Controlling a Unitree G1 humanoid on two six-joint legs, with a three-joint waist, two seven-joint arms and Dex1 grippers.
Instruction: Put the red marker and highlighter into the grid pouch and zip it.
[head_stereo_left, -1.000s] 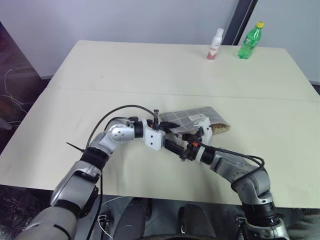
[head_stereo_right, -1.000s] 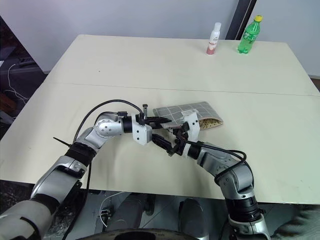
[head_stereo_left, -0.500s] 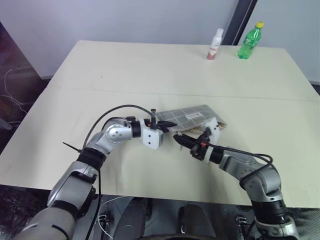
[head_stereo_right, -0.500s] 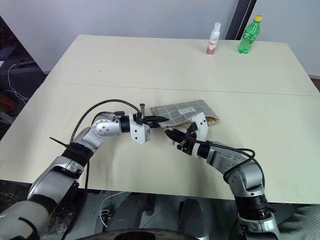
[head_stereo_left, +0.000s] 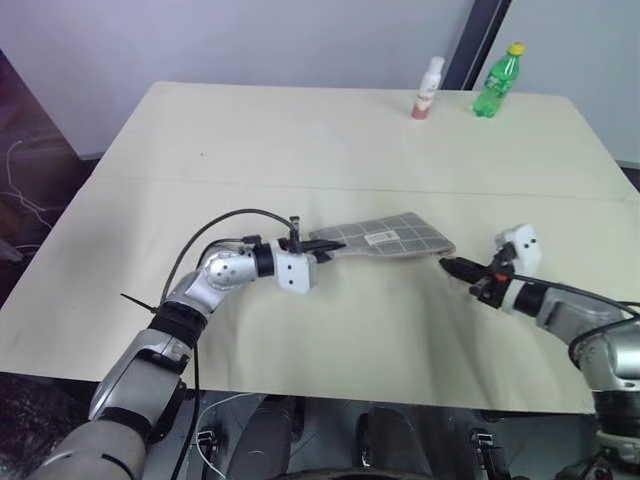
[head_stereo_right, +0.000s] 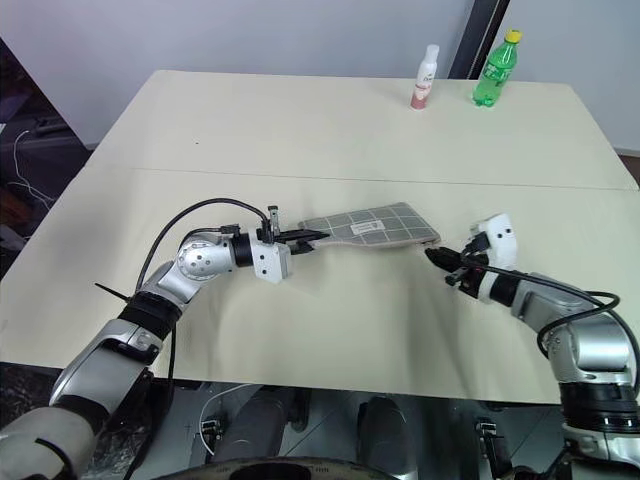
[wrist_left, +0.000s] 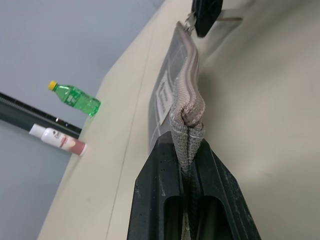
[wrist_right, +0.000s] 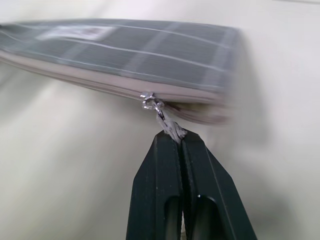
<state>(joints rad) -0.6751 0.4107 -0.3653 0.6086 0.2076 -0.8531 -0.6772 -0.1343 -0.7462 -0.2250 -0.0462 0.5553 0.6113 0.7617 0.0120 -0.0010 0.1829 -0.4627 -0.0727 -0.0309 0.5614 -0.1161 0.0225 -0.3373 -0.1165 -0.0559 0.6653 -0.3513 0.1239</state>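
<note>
Grey grid pouch (head_stereo_left: 385, 238) flat near table centre, zip edge facing 6 o'clock; left gripper (head_stereo_left: 322, 247) clamped on the pouch's 9 o'clock corner, fabric pinched between its fingers (wrist_left: 165, 192); right gripper (head_stereo_left: 450, 266) at pouch's 3 o'clock end, fingers (wrist_right: 165, 195) pressed together on the zip pull (wrist_right: 167, 125). Cream table (head_stereo_left: 300, 150), faint seam running 9 to 3 across it; green bottle (head_stereo_left: 497, 79) and white-pink bottle (head_stereo_left: 428, 88) at far edge, about 1 o'clock; grey wall behind, dark post beside the bottles; dark floor with cables at 9 o'clock.
</note>
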